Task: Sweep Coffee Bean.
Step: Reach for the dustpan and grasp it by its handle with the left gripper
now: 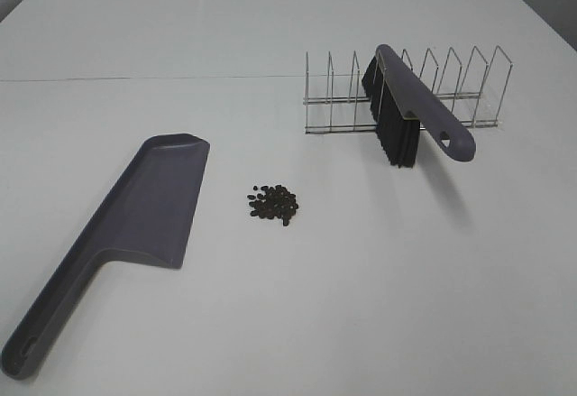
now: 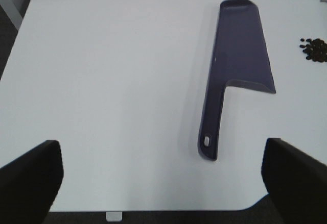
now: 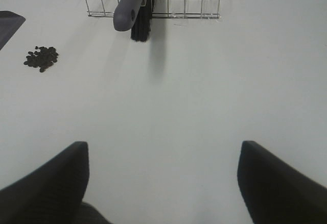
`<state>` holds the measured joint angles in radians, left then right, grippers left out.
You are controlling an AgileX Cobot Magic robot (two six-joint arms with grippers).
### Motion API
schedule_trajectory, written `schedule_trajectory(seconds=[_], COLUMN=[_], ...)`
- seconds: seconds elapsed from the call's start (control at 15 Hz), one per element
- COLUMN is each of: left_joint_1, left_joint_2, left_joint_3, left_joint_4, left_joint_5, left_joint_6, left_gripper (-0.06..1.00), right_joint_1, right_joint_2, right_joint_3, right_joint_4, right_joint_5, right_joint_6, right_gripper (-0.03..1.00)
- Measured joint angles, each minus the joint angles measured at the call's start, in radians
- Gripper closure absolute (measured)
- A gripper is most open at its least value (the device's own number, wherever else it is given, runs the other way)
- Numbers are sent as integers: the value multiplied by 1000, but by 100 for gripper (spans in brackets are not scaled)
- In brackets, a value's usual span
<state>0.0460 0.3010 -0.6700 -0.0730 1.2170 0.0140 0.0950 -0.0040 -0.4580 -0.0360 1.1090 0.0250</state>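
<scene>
Open desk [image 1: 379, 279] surrounded the beans [image 1: 273, 202]; the dustpan [image 1: 153, 199] lay well left of them, the rack [image 1: 460, 98] and brush [image 1: 410, 98] behind-right.

Wire rack [image 1: 455, 89] — back-rt on white table [image 1: 361, 288].

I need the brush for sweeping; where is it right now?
In the exterior high view the brush leans in the wire rack at right, bristles down, beyond the coffee beans.

You get one high view down over the table [image 1: 406, 279]; both wrist views sit low, and all share the coffee bean [image 1: 273, 202].
</scene>
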Motion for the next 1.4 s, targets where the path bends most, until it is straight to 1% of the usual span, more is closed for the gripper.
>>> schedule_trajectory(seconds=[0.2,0.33,0.47,0.53,0.6,0.67,0.73,0.8,0.87,1.0,1.13,1.27,1.33,1.4], left_joint_1=[0,0,0,0,0,0,-20,-69,-103,-225,-292,-329,-338,-338], left_joint_2=[230,387,500,632,694,749,811,867,900,1048,1213,1345,1431,1472], left_joint_3=[-70,-102,-109,-111,-111,-111,-111,-112,-112,-113,-113,-119,-149,-177], left_joint_4=[-17,-25,-25,-26,-34,-44,-39,-14,2,49,56,59,60,60], left_joint_5=[-1,1,4,5,2,-22,-55,-94,-111,-181,-291,-396,-453,-473], left_joint_6=[15,65,98,109,110,110,109,90,70,-25,-130,-165,-180,-182], left_gripper=[-3,-3,-3,-3,-3,-3,-3,-3,-3,-3,-3,-3,-3,-2], right_joint_1=[0,0,0,0,0,0,0,0,0,0,0,0,0,0], right_joint_2=[0,0,0,0,0,0,0,0,0,0,0,0,0,0], right_joint_3=[0,0,0,0,0,0,0,0,0,0,0,0,0,0], right_joint_4=[0,0,0,0,0,0,0,0,0,0,0,0,0,0], right_joint_5=[0,0,0,0,0,0,0,0,0,0,0,0,0,0], right_joint_6=[0,0,0,0,0,0,0,0,0,0,0,0,0,0], right_gripper=[26,26,26,26,26,26,26,26,26,26,26,26,26,26])
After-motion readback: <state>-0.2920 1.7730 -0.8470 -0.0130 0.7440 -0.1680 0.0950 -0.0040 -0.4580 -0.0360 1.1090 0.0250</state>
